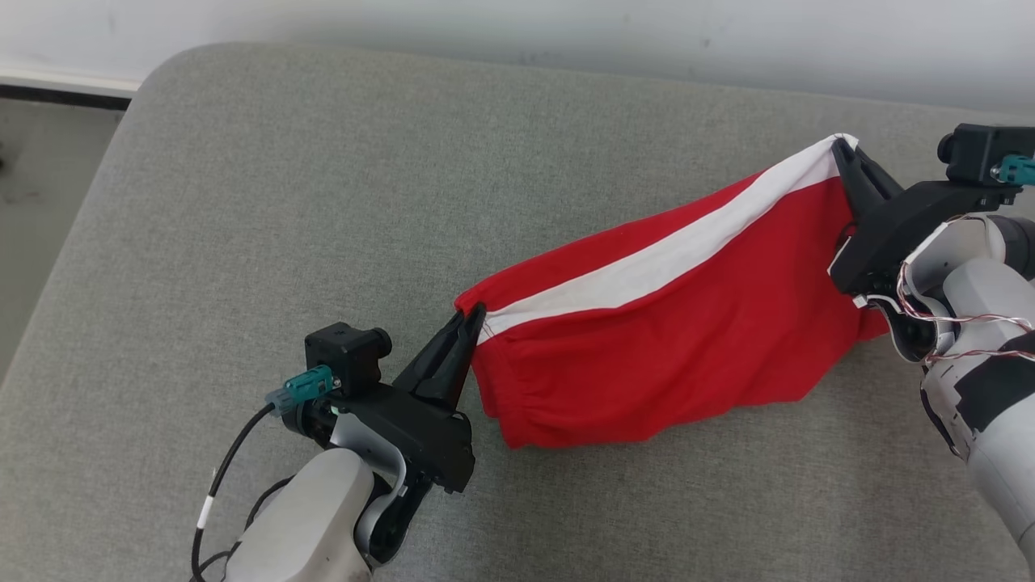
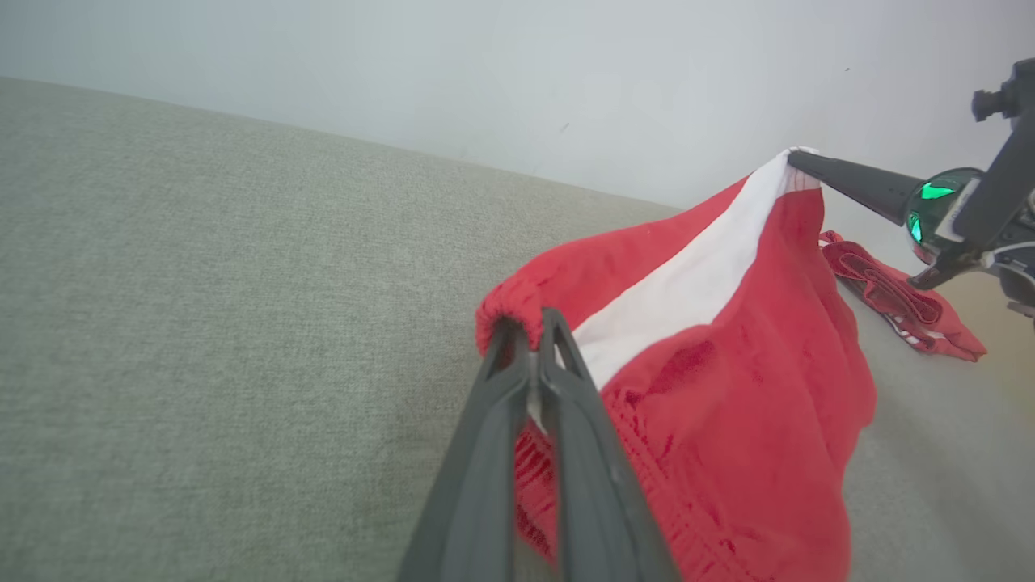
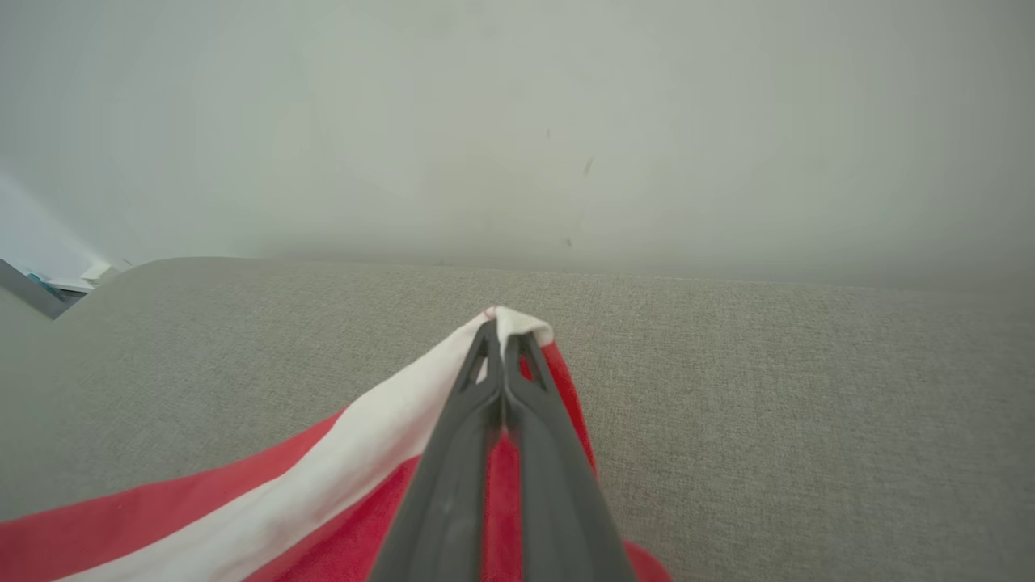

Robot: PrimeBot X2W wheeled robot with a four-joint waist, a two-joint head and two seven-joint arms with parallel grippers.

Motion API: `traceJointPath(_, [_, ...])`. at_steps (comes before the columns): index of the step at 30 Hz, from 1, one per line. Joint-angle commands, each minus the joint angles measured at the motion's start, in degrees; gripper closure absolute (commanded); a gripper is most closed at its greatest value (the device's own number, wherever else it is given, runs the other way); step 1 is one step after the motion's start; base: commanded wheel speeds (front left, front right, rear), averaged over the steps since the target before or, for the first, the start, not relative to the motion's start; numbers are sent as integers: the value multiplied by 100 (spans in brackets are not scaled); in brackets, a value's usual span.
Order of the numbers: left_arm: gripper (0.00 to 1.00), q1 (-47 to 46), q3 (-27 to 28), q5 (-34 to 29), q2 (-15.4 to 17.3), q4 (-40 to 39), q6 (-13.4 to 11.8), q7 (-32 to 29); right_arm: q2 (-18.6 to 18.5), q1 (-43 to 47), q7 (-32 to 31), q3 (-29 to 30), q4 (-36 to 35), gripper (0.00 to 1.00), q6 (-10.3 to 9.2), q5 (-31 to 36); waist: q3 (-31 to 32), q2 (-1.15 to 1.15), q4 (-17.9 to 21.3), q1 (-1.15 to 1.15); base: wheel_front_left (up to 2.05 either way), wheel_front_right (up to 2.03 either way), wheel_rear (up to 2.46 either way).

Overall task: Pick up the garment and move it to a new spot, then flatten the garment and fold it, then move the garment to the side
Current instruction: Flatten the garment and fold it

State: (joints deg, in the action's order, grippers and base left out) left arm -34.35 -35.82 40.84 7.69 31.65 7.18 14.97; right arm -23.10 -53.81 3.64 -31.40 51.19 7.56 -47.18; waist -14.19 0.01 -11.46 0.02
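Note:
The garment (image 1: 671, 339) is red with a white stripe and hangs stretched between my two grippers above the grey cushion (image 1: 323, 202). My left gripper (image 1: 475, 317) is shut on the garment's gathered left corner; the left wrist view shows its fingertips (image 2: 530, 323) pinching the red hem of the garment (image 2: 728, 380). My right gripper (image 1: 841, 145) is shut on the right corner, where the white stripe ends. In the right wrist view the right gripper (image 3: 503, 327) clamps the white edge of the garment (image 3: 340, 477). The lower part of the cloth sags onto the cushion.
The grey cushion (image 3: 768, 388) reaches back to a pale wall (image 1: 566, 32). Its left edge drops to the floor (image 1: 40, 186). In the left wrist view another red cloth piece (image 2: 897, 307) lies on the cushion under my right arm.

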Motion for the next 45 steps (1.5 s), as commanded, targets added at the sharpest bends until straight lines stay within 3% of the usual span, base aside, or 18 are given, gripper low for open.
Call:
traceJointPath(1, [100,-81,66,-122,-45,99,17,23,55,-132,61,-80,235,100,-13,59,-151,-1,-76,-2,0,0,0])
traceJointPath(2, [100,-94,87,-142,-69,146,18,23,91,-190,80,-118,382,92,-13,77,-156,-1,-68,-2,0,0,0])
traceJointPath(3, [93,-109,105,-165,-93,186,21,23,123,-245,102,-149,508,55,-13,90,-155,-1,-61,-2,0,0,0])
traceJointPath(4, [31,-113,122,-208,-115,221,23,24,162,-286,119,-156,634,0,-13,61,-144,-1,-56,-2,0,0,0])
traceJointPath(5, [0,-105,122,-247,-130,247,25,24,200,-306,164,-183,700,0,-13,37,-117,-1,-47,-2,0,0,0])
traceJointPath(12, [0,220,245,-453,-81,227,22,22,175,-66,229,-599,783,0,-13,-83,141,-1,11,-2,0,0,0])
traceJointPath(19, [0,817,750,-765,125,-193,-11,18,-29,226,102,-876,917,0,-13,-386,398,-1,-14,-2,0,0,0])
traceJointPath(26, [0,1443,1686,-1319,168,-1210,-285,15,-132,522,77,-1027,1058,0,-13,-662,452,-1,-173,-2,0,0,0])
traceJointPath(27, [0,1615,2034,-1584,121,-1578,-375,15,-124,580,57,-1066,1111,0,-13,-726,443,-1,-202,-2,0,0,0])
traceJointPath(32, [0,2149,2731,-2201,-83,-2310,-493,15,-78,658,66,-1151,1220,0,-13,-850,399,-1,-230,-2,0,0,0])
traceJointPath(44, [0,2820,3318,-2804,-431,-2637,-188,16,-14,795,-81,-1304,1534,0,-13,-1039,351,-1,-348,-2,0,0,0])
traceJointPath(45, [0,2829,3344,-2822,-441,-2636,-166,16,1,829,-131,-1315,1501,22,-13,-1079,347,-1,-357,-2,0,0,0])
